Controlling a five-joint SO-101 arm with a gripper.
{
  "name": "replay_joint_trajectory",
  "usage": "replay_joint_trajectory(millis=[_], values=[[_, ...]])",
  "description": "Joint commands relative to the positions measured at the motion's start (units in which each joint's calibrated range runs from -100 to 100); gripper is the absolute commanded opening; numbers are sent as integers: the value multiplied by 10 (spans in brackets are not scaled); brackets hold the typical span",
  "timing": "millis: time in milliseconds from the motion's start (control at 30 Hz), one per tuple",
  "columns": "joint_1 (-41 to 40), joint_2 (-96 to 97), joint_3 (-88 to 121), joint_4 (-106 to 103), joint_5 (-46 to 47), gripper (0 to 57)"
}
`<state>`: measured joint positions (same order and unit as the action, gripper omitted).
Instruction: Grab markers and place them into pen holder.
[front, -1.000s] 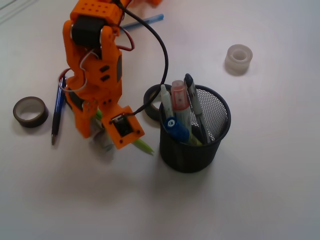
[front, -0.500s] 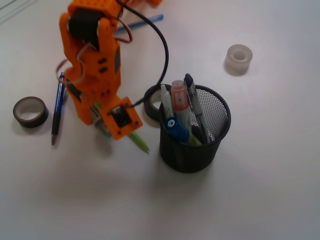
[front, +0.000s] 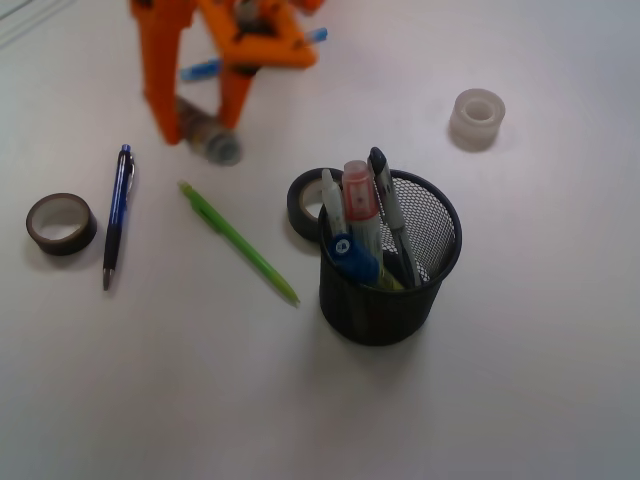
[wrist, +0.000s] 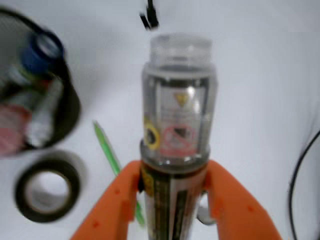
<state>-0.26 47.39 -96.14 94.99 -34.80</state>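
We see the orange gripper (wrist: 172, 195) clamped on a thick clear-capped marker (wrist: 177, 125), held above the white table (front: 520, 380), up and left of the black wire-mesh pen holder (front: 385, 295), with a slim green pencil (front: 238, 242) lying between.

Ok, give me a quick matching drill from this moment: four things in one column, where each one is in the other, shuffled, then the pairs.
Things:
1. marker
2. green pencil
3. blue pen
4. white tape roll

Places:
A. lying on the table between the blue pen and the pen holder
B. alone on the table, to the right of the pen holder in the front view
C. gripped in the hand
D. lying just right of the brown tape roll in the front view

Pairs: 1-C, 2-A, 3-D, 4-B
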Motion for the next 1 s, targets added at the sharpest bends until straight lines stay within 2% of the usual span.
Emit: replay_joint_trajectory(millis=[0,200,333,700,967], values=[[-65,-69,-30,-65,-87,3],[-144,-73,-29,-223,-147,3],[-173,-56,-30,-257,-165,3],[-182,19,-31,-256,-162,3],[-174,31,-30,-211,-112,3]])
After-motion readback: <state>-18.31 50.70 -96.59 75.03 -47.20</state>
